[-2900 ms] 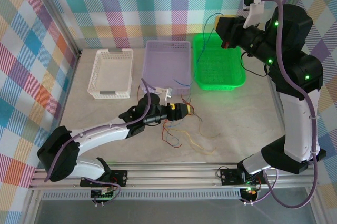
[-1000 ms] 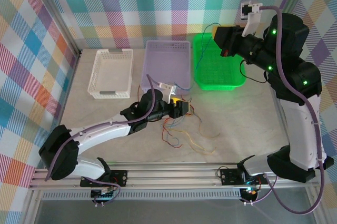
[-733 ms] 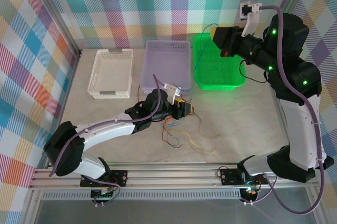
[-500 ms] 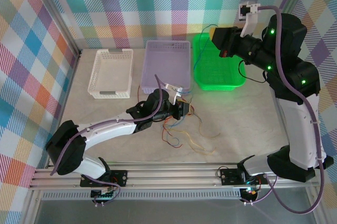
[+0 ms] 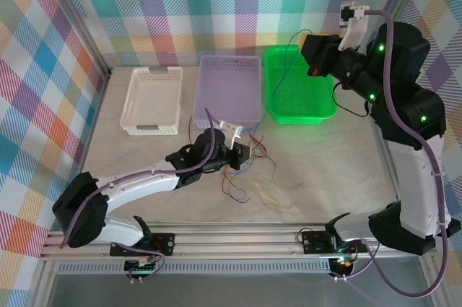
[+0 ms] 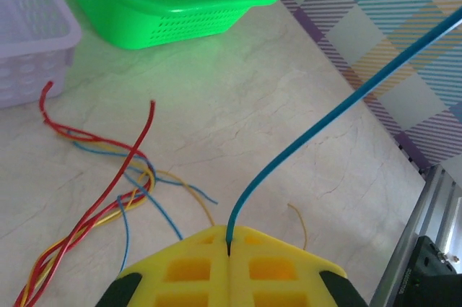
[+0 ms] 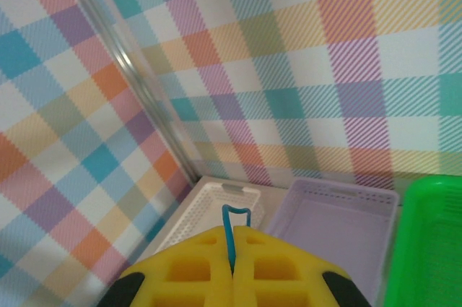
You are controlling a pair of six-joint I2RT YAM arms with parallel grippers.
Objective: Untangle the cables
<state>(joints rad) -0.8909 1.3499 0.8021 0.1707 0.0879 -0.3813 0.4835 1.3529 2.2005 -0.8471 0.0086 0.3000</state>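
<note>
Blue cable (image 6: 317, 125) ran almost straight from the left gripper (image 6: 228, 243), jaws pinched on it, up to the right gripper (image 7: 232, 245), clamped on the other end and raised by the green basket's (image 5: 299, 113) far edge. The rest of the cables (image 6: 141, 177), red, yellow and blue, lay tangled on the table (image 6: 238, 126), just ahead-left of the left gripper.
</note>
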